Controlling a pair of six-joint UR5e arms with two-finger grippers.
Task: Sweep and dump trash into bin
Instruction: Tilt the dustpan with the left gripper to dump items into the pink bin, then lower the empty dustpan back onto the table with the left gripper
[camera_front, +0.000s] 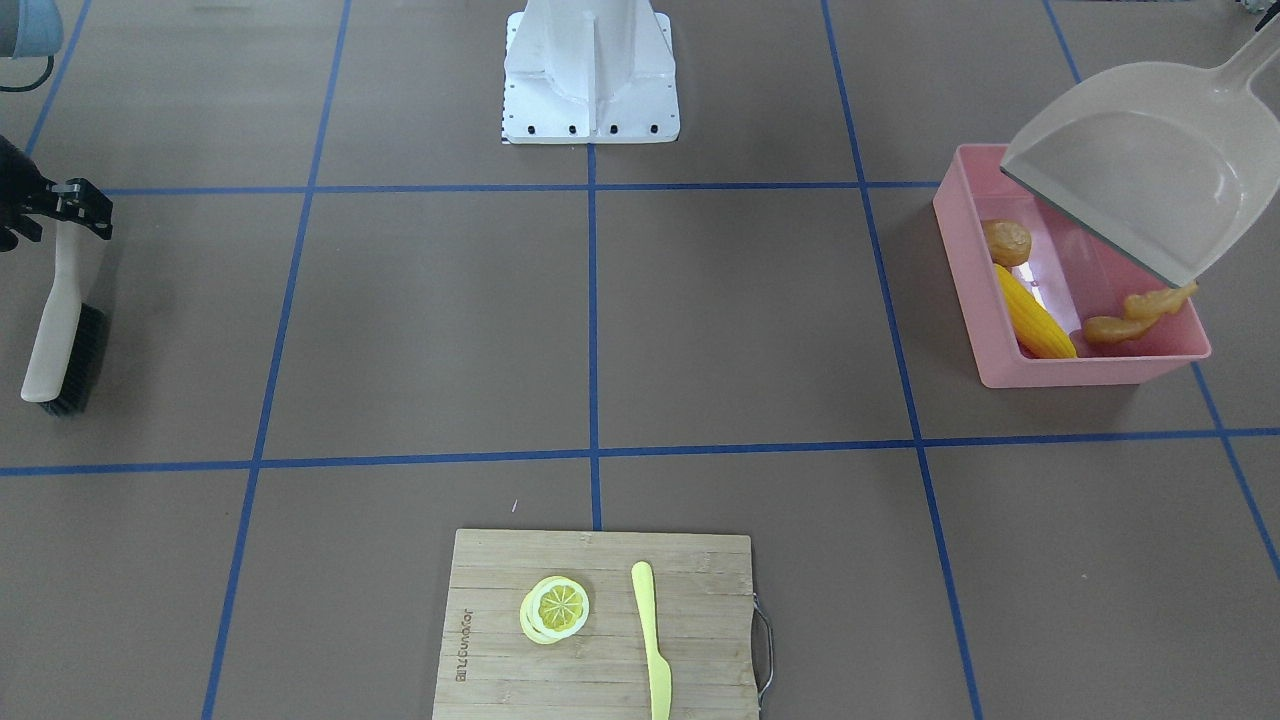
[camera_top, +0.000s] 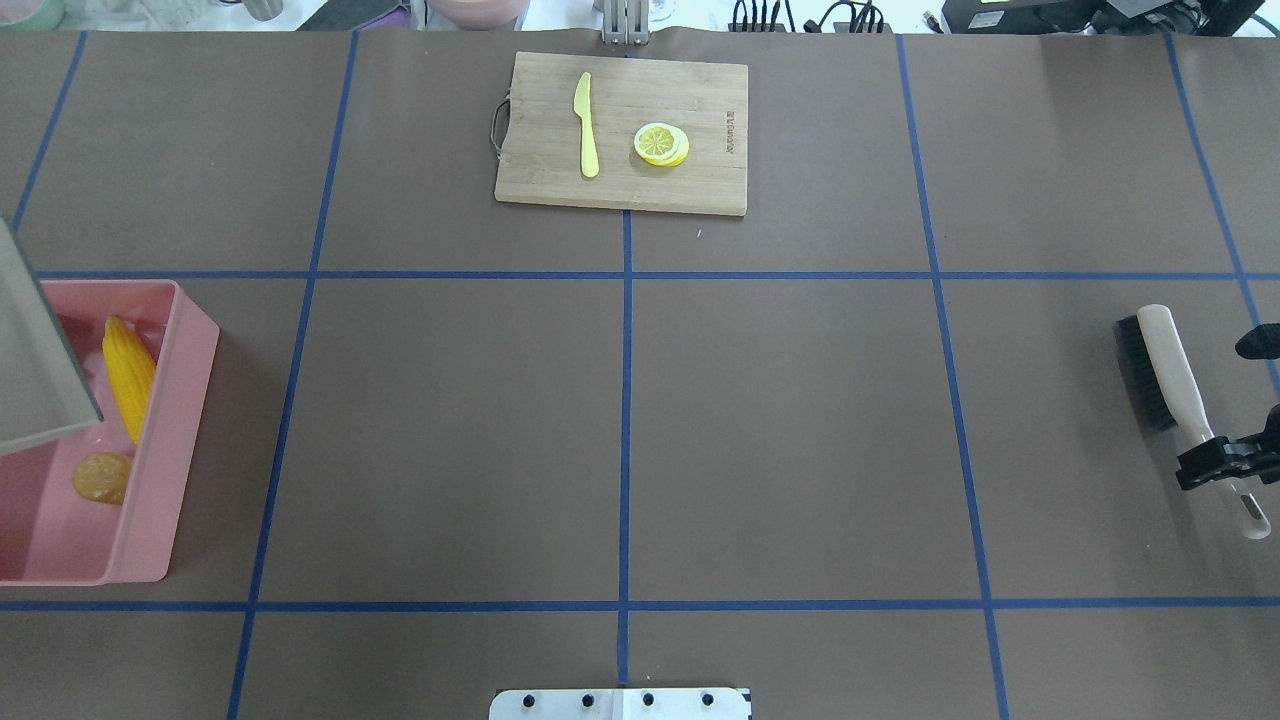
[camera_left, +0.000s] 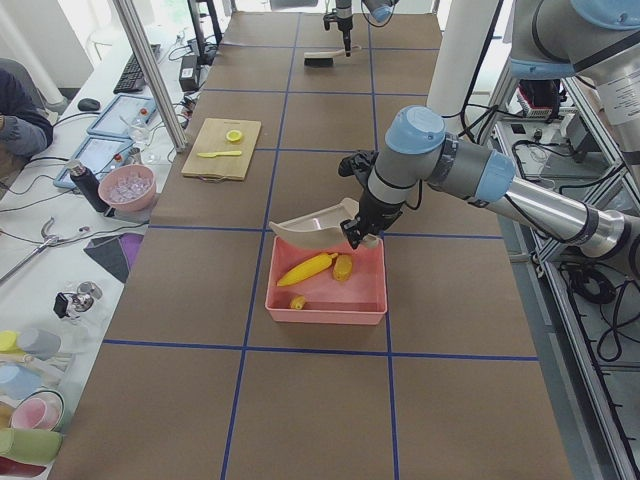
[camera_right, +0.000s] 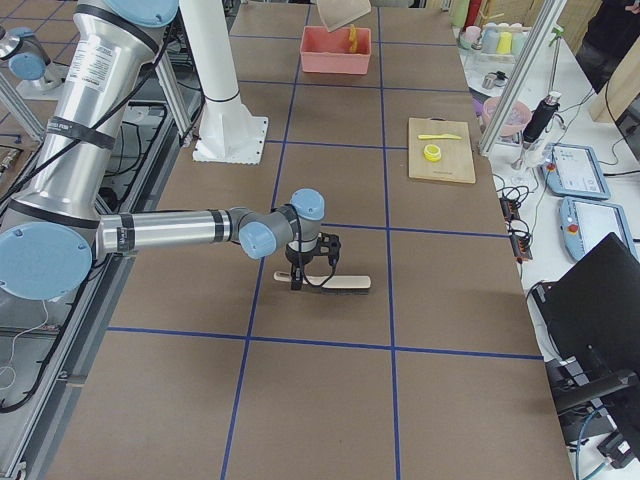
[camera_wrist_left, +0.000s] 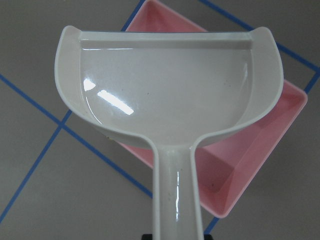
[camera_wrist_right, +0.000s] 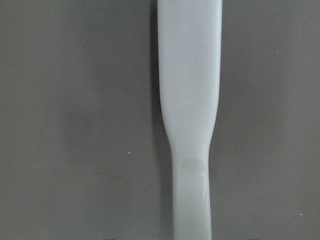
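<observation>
The pink bin (camera_front: 1090, 370) stands at the table's end on my left. In it lie the yellow corn cob (camera_front: 1030, 320), the brown potato (camera_front: 1005, 242) and the tan ginger root (camera_front: 1140, 315), the ginger just under the dustpan's lip. My left gripper (camera_left: 355, 228) is shut on the handle of the beige dustpan (camera_front: 1130, 190), held tilted above the bin with its pan empty (camera_wrist_left: 165, 85). In the overhead view the dustpan (camera_top: 30, 370) hides the ginger. My right gripper (camera_top: 1228, 462) is opening at the handle of the brush (camera_top: 1165, 370), low at the table on my right.
A wooden cutting board (camera_top: 700, 100) with a lemon slice (camera_top: 661, 143) and a yellow knife (camera_top: 587, 125) lies at the table's far edge, centre. The white robot base (camera_front: 590, 70) stands at the near edge. Blue tape lines cross the brown table.
</observation>
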